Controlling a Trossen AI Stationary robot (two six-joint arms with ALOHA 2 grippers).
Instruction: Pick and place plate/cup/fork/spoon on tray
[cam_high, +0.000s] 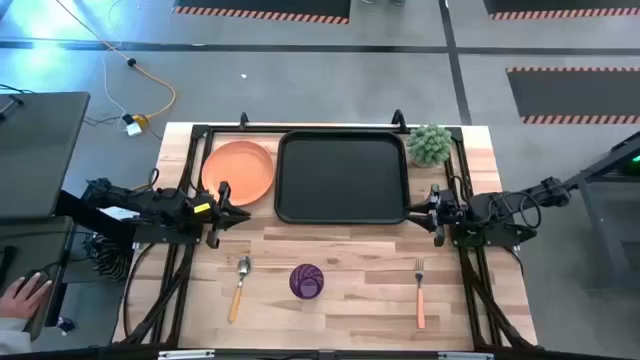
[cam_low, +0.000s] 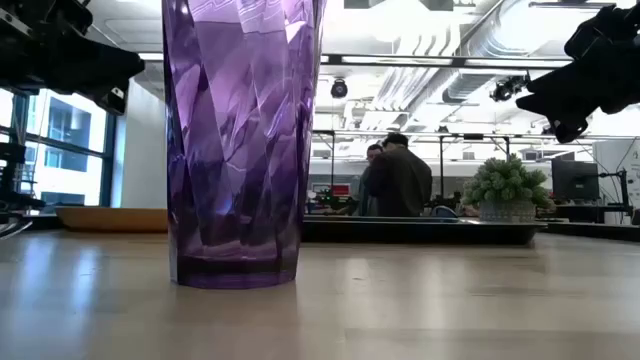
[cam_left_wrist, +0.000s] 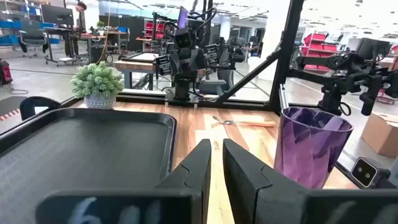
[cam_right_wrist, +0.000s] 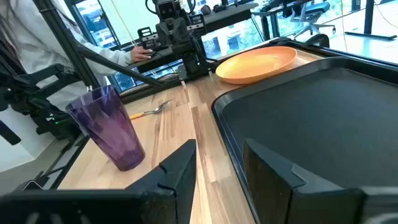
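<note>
Both arms are waiting unloaded: left gripper (cam_high: 222, 205) nearly pinched, right gripper (cam_high: 436, 213) spread; left is well clear of the plate (cam_high: 240, 171) just beside it.

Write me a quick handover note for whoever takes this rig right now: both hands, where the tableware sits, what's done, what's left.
Left hand: nearly shut, empty, beside the plate.
Right hand: open, empty, at the tray's right edge.
Plate lies on the table left of the tray. Spoon, cup and fork sit along the table's front.
Done: nothing on the tray yet.
Left: all four items to move onto it.
</note>
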